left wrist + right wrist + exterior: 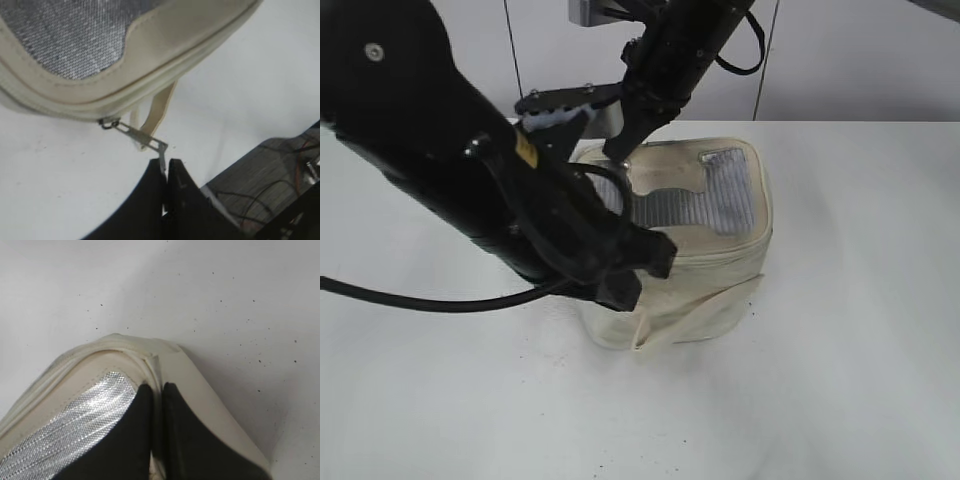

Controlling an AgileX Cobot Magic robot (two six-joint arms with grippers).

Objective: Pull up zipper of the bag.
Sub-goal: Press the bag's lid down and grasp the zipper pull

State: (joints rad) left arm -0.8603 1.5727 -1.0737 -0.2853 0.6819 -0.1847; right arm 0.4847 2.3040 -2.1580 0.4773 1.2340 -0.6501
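One small boxy cream-white fabric bag (705, 255), mid-tabletop, bit toward far edge. One grey ribbed H-shaped panel (705, 195) on bag's top. One thin cream zipper track (150, 82) round top rim. Sliders: only one small silver metal slider with ring pull (137, 134) visible, in left wrist view; can't tell if there are more. One loose cream strap band (685, 315) low on bag body. Two black robot arms, so two black grippers: left one (167, 167), right one (155, 395). One white tabletop (860, 380).

Bag (720, 260) near-left side — zipper there too — behind left arm (470, 170).
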